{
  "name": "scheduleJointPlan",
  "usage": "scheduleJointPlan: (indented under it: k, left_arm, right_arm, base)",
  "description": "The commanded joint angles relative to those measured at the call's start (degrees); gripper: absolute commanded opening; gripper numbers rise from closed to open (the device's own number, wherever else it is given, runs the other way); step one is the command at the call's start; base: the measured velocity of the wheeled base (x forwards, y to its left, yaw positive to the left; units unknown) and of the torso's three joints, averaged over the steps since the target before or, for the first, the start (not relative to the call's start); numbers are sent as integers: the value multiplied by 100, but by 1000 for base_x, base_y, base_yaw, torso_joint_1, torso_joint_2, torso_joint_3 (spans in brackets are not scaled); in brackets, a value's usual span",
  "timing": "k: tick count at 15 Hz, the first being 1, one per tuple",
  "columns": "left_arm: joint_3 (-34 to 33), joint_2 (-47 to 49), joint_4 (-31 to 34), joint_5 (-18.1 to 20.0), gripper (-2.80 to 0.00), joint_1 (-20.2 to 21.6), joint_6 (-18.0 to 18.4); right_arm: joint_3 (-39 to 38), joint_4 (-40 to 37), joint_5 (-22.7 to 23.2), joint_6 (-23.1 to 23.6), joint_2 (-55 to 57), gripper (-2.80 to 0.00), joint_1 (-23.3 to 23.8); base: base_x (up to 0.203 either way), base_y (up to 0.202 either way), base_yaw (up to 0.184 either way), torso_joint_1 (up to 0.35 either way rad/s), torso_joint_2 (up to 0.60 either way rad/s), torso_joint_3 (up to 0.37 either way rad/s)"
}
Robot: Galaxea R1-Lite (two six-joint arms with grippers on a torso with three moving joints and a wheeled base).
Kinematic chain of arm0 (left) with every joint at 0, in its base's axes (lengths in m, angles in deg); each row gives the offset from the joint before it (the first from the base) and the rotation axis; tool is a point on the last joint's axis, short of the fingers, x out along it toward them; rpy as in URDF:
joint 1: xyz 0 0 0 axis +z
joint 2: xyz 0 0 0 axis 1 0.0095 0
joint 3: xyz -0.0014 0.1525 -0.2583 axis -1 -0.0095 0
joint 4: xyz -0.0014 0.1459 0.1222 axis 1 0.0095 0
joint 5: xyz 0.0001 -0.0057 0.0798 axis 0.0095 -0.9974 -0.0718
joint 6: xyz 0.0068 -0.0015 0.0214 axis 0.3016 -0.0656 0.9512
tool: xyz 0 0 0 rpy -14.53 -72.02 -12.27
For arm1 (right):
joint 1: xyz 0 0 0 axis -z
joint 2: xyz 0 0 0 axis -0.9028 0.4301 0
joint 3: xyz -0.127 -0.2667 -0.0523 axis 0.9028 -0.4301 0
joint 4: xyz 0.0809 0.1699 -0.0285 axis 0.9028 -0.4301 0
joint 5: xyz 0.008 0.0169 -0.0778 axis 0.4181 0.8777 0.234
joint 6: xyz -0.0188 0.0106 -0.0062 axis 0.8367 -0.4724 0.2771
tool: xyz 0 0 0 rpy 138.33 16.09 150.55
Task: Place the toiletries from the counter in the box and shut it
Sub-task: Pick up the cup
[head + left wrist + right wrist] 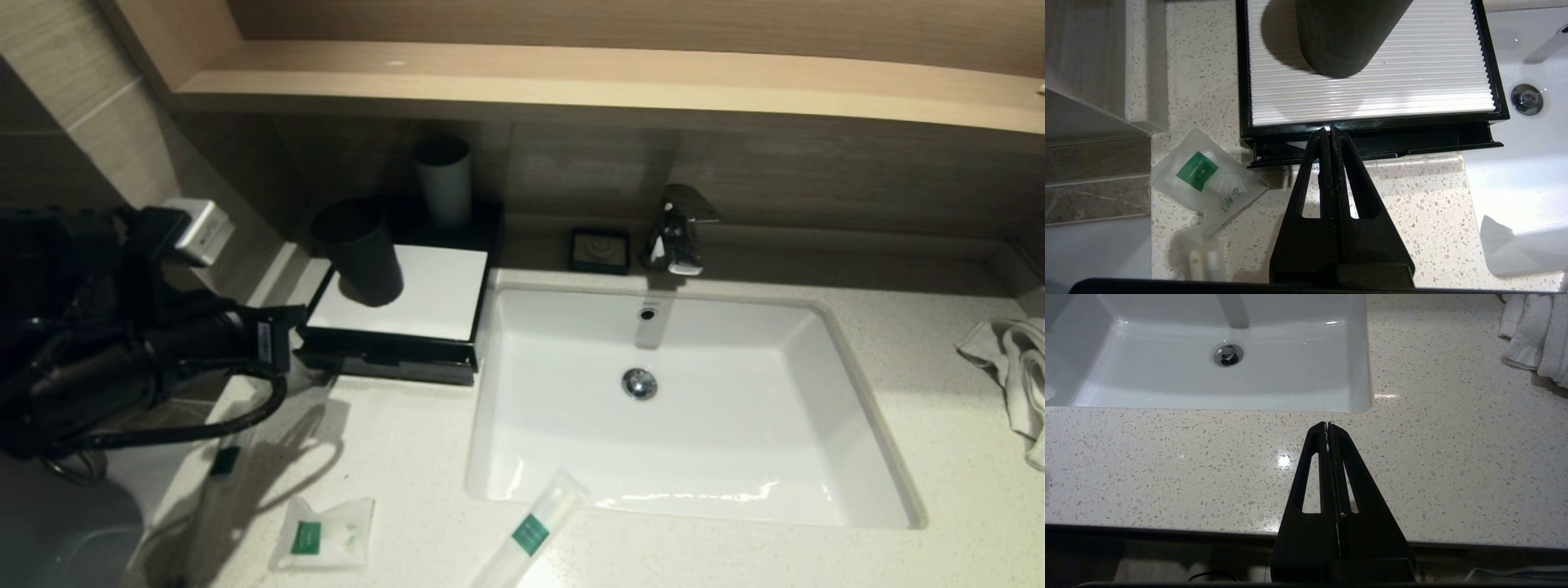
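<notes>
Left gripper (1329, 130) hangs at the near edge of the black box (1372, 141), fingers pressed together, pinching nothing. The box sits at the far left of the tabletop (408, 457), its drawer front showing below a white ribbed top that carries a dark cup (359, 253). Near left lies a clear sachet (1208, 179) with a green label; its print is too small to read beyond two Chinese characters, "海堂". A white tube (535, 531) with a green band lies at the sink's (694, 408) near rim. Right gripper (1327, 424) is closed too, empty, over bare tabletop near the sink's near right corner, towel (1539, 335) far right.
</notes>
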Motion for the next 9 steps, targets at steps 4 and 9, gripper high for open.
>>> scheduleJointPlan:
  k: [4, 9]
  left_arm:
    - [4, 195, -50, 0, 0, -189, -94]
    - [-16, 452, -414, -156, 0, -335, -151]
  right_arm:
    - [0, 0, -2, -3, 0, -280, -2]
    - [0, 0, -2, -3, 0, -280, -2]
  base:
    - [0, 0, 0, 0, 0, 0]
    - [0, 0, 0, 0, 0, 0]
